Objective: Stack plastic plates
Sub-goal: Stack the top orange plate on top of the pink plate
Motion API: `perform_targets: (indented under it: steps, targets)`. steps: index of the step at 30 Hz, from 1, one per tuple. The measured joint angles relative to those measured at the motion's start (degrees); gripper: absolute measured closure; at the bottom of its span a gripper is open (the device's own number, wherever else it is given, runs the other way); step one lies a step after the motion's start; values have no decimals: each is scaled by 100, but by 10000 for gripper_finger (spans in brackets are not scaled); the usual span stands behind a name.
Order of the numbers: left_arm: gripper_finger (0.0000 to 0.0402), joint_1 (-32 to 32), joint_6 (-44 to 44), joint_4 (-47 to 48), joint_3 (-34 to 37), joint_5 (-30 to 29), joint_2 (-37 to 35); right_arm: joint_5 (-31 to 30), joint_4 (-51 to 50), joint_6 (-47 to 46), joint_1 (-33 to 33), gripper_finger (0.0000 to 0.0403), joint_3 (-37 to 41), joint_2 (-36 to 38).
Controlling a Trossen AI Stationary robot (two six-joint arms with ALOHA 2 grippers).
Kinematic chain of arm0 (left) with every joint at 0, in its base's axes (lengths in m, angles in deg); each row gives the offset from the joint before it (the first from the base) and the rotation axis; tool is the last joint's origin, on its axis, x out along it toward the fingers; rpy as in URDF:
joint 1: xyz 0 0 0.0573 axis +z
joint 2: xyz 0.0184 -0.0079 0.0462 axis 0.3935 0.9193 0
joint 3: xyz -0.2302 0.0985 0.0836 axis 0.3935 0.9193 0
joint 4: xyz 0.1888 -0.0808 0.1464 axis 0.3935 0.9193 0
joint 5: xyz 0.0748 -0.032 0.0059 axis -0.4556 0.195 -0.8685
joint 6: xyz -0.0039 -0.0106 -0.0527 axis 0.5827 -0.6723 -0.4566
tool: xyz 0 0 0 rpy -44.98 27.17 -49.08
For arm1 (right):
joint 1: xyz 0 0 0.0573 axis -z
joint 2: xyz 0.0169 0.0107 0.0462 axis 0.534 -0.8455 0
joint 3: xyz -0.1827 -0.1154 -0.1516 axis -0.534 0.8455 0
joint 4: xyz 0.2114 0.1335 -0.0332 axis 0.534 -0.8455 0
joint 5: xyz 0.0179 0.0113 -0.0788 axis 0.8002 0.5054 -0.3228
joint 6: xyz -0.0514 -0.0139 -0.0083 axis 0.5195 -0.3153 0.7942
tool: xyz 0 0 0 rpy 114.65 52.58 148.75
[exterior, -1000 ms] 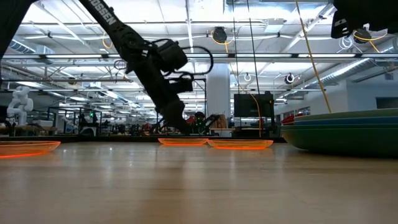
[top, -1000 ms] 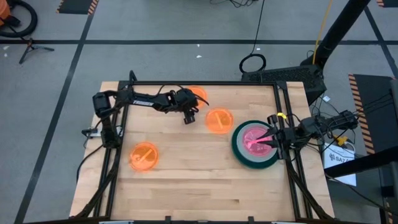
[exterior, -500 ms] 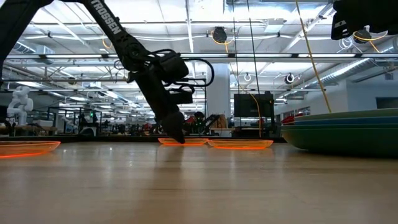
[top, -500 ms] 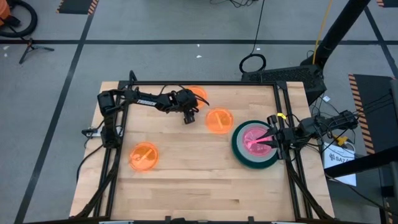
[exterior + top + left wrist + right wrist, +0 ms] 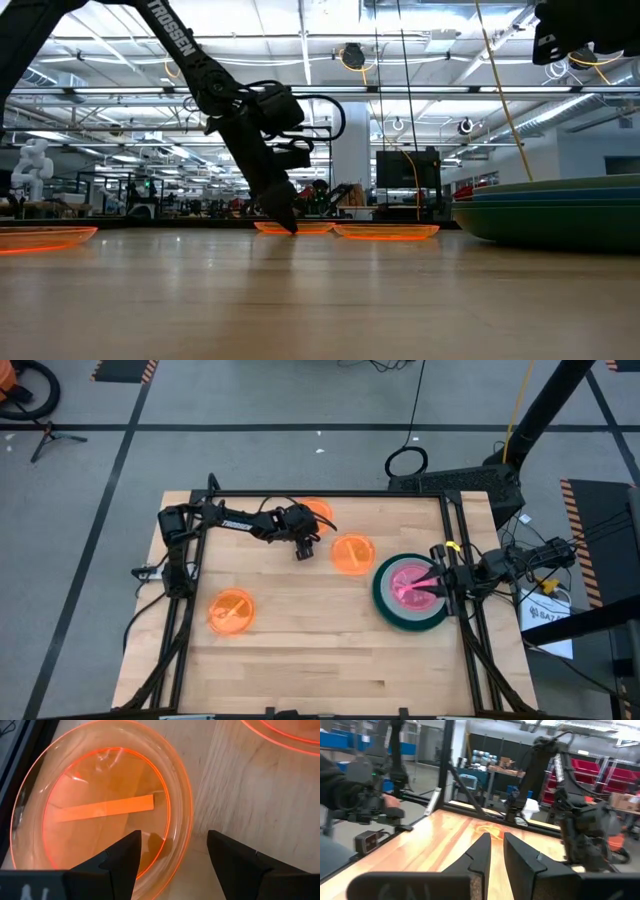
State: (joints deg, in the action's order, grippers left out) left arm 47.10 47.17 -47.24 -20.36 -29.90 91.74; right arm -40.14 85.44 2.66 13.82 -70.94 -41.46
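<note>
Plates were seen scattered over the wooden table (image 5: 330,650). Three small translucent orange plates were laid out: one at the far edge (image 5: 100,805), marked with an orange strip, one near the centre (image 5: 352,554), and one toward the left front (image 5: 231,610). The left gripper (image 5: 172,857) was held down at the far plate, fingers parted astride its rim. On the right side, a small pink plate (image 5: 411,582) was stacked atop a grey one, on a large dark green one (image 5: 385,605). The right gripper (image 5: 432,584) was poised well above the stack, its fingers narrowly parted, with nothing seen between them.
</note>
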Motion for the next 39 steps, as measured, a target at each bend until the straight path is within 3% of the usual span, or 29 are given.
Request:
perform_targets:
  steps: [7, 20, 31, 39]
  targets:
    - [179, -4, -15, -1, 0, -2, 0, -179, -80, -43, 0, 355, 0, 0]
    - [308, -9, -175, 21, 0, -22, 11, -179, -103, -43, 0, 355, 0, 0]
    - [344, -136, -150, 29, 0, -105, 11, -179, -102, -33, 0, 355, -2, 0]
    - [375, -385, -80, 30, 3, -657, -69, -177, -102, -25, 0, 355, -2, 0]
